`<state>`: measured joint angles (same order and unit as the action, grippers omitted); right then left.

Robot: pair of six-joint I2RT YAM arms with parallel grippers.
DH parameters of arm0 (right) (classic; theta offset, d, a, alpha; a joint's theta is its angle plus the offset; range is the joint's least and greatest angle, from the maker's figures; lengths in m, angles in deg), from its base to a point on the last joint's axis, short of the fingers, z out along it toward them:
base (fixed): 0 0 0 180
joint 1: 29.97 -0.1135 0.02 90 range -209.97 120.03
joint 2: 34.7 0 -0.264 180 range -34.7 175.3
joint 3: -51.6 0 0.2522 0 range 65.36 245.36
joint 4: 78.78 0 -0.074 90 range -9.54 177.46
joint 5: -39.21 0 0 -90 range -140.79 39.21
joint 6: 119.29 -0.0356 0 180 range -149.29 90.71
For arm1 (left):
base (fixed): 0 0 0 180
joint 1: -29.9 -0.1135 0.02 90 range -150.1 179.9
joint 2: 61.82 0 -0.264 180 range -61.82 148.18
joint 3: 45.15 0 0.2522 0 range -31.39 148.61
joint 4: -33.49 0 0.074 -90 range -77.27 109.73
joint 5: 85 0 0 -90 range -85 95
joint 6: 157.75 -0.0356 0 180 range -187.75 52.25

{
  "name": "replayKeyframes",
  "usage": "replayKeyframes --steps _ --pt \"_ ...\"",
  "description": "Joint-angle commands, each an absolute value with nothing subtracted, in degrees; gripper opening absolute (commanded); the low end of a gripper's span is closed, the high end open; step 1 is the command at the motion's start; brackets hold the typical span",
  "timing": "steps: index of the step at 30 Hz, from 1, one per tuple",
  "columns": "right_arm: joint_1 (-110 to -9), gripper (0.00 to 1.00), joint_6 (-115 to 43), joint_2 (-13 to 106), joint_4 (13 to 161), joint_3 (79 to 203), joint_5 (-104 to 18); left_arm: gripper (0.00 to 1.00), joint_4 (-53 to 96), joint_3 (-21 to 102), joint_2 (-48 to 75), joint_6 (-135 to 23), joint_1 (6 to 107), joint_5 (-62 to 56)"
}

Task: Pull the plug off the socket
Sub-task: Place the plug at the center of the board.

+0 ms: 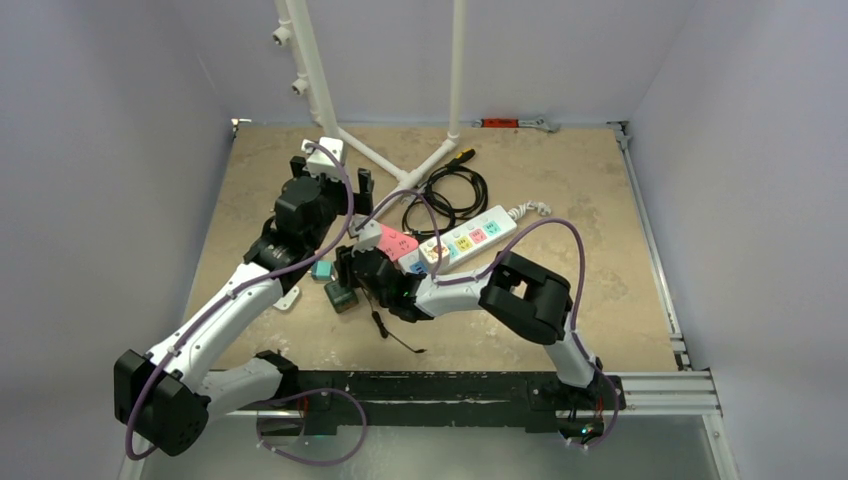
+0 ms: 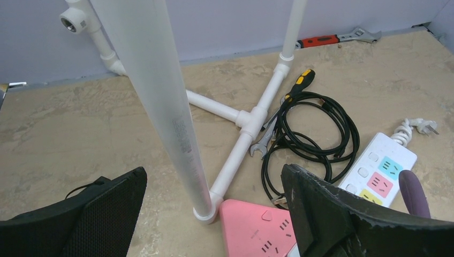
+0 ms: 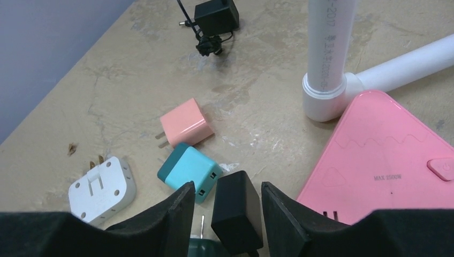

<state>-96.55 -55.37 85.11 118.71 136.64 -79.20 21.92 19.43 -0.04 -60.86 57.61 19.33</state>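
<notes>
Inspecting the right gripper (image 3: 227,188) first: a black block-shaped plug (image 3: 237,211) stands between its fingers. The jaws are apart, with a gap showing on the plug's left side, so nothing is clamped. The plug is out of any socket and sits on the beige tabletop (image 3: 257,96), just left of the pink plastic power strip (image 3: 380,155). I judge the pull complete and the slack jaws consistent with setting the plug down.

Just beyond the left finger lie a teal cube charger (image 3: 187,171) and a pink cube charger (image 3: 184,123), touching or nearly so, with a white multi-pin adapter (image 3: 101,187) further left. These are loose, presumably set aside.

Ahead and to the right, a white plastic pipe post (image 3: 326,53) stands against the strip's far corner.

Farther off, the left gripper (image 2: 214,174) hangs wide apart and empty above the strip's far end, short of the post. It seems placed well clear of the strip.
</notes>
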Motion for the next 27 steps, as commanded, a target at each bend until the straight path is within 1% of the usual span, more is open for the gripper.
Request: replayKeyframes --steps 1,8,13,16,18,20,23,27 --pt "-96.15 0.52 -54.57 79.77 119.54 135.12 -77.69 0.97 23.3 20.81 0.11 -60.19 57.67 17.41" --pt "-96.24 0.52 -52.49 68.07 122.64 123.84 -76.66 0.97 23.24 20.81 0.14 -59.84 57.67 18.07" --pt "-96.21 0.53 -52.46 57.54 120.94 115.46 -74.28 0.97 22.99 20.82 0.06 -59.48 57.68 17.8" --pt "-95.96 0.59 -51.61 50.35 119.52 110.62 -73.58 0.97 22.85 20.69 0.13 -58.38 57.68 16.4" --pt "-94.57 0.61 -51.59 46.32 114.31 109.37 -73.72 0.97 22.77 20.77 0.32 -57.91 57.63 15.42" --pt "-91.64 0.62 -51.64 43.15 109.66 108.75 -72.43 0.97 22.56 20.85 0.4 -57.38 57.67 14.83" --pt "-84.66 0.66 -53.2 39.26 104.56 107.86 -67.82 0.97 22.47 20.61 0.28 -56.59 57.68 13.88" --pt "-80.84 0.79 -48.39 38.17 99.05 109.35 -67.92 0.97 22.76 20.39 0.86 -55.86 57.68 12.78"
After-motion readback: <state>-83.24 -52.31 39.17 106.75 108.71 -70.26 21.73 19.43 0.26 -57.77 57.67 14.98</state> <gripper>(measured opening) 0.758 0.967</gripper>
